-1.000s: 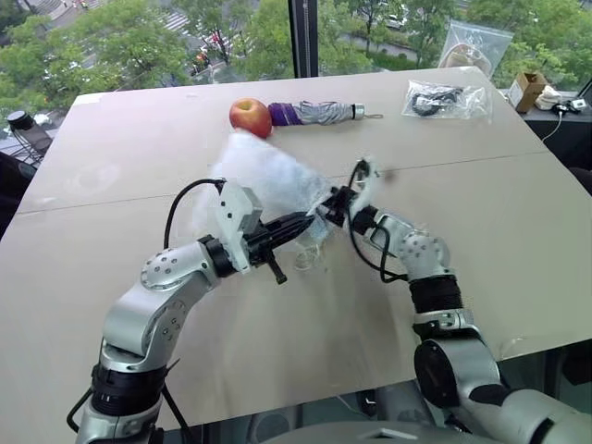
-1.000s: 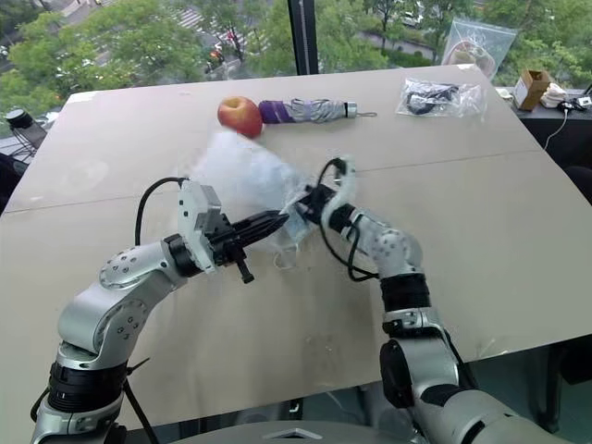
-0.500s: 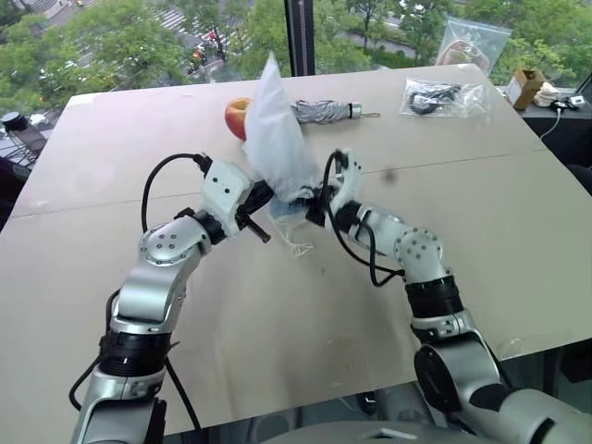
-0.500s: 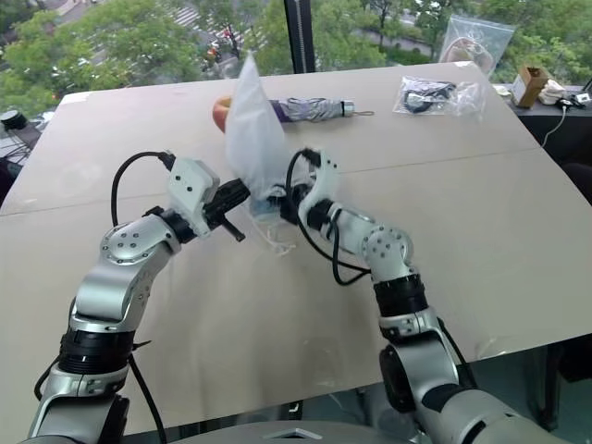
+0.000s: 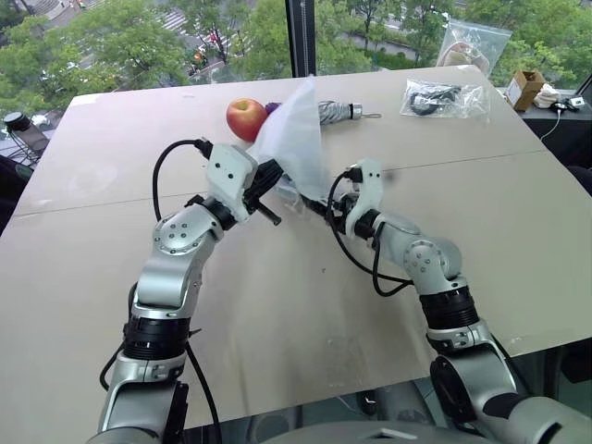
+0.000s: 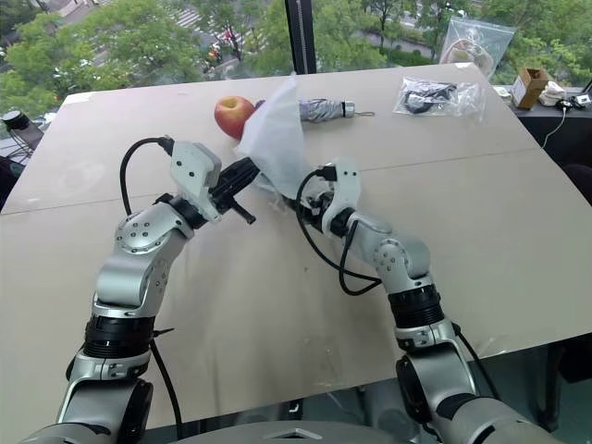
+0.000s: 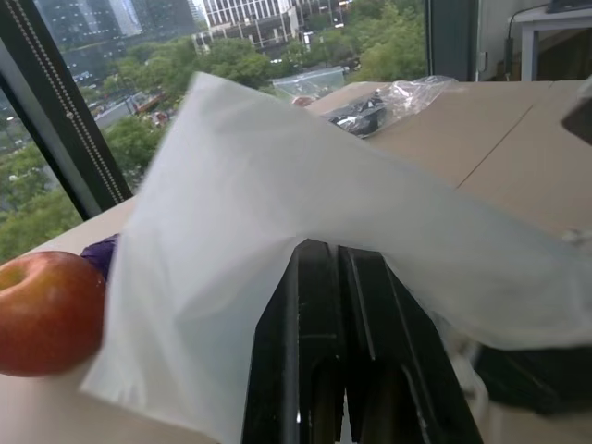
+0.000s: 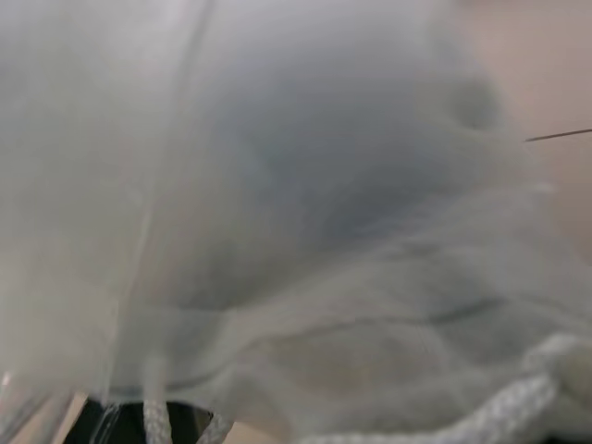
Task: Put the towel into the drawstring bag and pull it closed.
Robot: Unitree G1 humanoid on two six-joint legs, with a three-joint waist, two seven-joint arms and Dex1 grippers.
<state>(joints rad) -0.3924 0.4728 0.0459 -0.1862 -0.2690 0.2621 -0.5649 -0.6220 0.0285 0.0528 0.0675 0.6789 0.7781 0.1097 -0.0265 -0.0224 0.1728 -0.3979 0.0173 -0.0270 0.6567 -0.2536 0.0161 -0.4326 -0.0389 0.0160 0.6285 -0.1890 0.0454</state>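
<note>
Our left claw (image 5: 274, 178) is clamped shut on the drawstring bag (image 5: 296, 139), holding it up off the worktop (image 5: 277, 305) so the thin white fabric stands like a sail in front of the apple (image 5: 245, 117) and the folded umbrella (image 5: 338, 111). A second ago the bag hung lower between our two arms and the right claw (image 6: 301, 205) was pinched tight at its mouth; since then the left arm has carried the bag up and away from us, and the right claw has let go and now stands with its jaws apart just beside the bag's lower end, close to the cords (image 8: 518, 407). In the right wrist view a darker, bluish mass shows through the white cloth, which we take to be the towel (image 8: 351, 166) already sitting inside the bag, though we cannot make out its outline. If that reading holds, the loading step is done and we are re-gripping: the freed right claw needs to catch a cord while the left keeps the fabric taut, so a pull can cinch the mouth. The risk is closing on loose fabric instead of the thin cord.
</note>
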